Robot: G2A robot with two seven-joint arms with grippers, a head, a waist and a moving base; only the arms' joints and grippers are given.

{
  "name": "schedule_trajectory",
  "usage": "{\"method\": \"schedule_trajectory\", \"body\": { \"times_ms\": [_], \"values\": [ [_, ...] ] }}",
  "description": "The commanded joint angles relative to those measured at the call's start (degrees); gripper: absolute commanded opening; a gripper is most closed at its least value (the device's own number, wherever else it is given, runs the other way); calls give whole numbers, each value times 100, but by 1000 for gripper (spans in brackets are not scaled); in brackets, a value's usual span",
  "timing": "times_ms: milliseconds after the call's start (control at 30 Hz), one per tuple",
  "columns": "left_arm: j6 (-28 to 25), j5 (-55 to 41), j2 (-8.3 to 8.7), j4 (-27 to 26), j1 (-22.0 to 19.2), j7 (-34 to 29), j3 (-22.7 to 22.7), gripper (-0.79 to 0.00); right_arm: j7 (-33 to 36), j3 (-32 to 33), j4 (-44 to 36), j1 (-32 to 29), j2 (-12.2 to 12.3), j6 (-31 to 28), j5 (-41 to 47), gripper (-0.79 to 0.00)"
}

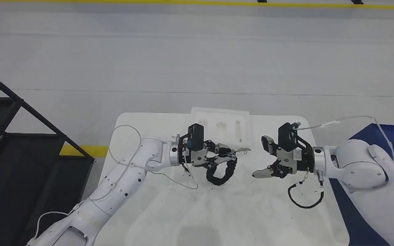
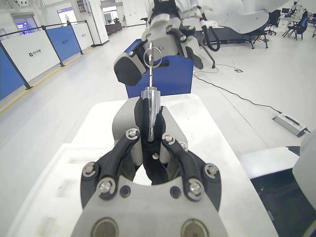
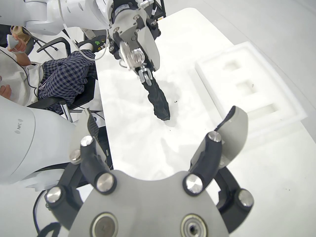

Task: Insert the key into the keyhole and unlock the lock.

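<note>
Now key (image 2: 150, 75) in lock (image 2: 151, 99), lock in left gripper (image 2: 150, 111)

key (image 2: 150, 78) tip hidden in lock (image 2: 151, 97), lock's rear probably buried between left gripper (image 2: 151, 108) pads; keyhole unseen

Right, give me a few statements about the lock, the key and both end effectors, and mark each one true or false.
1. The left end effector is shut on the lock. True.
2. The right end effector is gripping the key. False: it is open and apart from the key.
3. The key sits in the end of the lock's chrome cylinder, with a ring on it. True.
4. The lock lies in the foam tray. False: the left end effector holds it up above the table, its black cable hanging down.
</note>
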Motion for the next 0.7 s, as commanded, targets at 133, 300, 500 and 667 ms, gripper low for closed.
{"method": "schedule_trajectory", "body": {
  "times_ms": [133, 300, 500, 667],
  "values": [
    [-22, 76, -13, -124, 49, 76, -40, -785, -723, -381, 384, 102, -137, -453, -647, 0],
    [-89, 72, -38, -164, 61, 107, -21, -785, -1570, -660, 652, 222, -290, -584, -1232, -145],
    [-125, 78, -77, -164, 39, 102, 12, -785, -2246, -890, 841, 288, -427, -594, -1780, -437],
    [-132, 98, -99, -166, 42, 128, 3, -785, -2373, -1026, 890, 381, -489, -770, -1986, -736]
  ]
}}
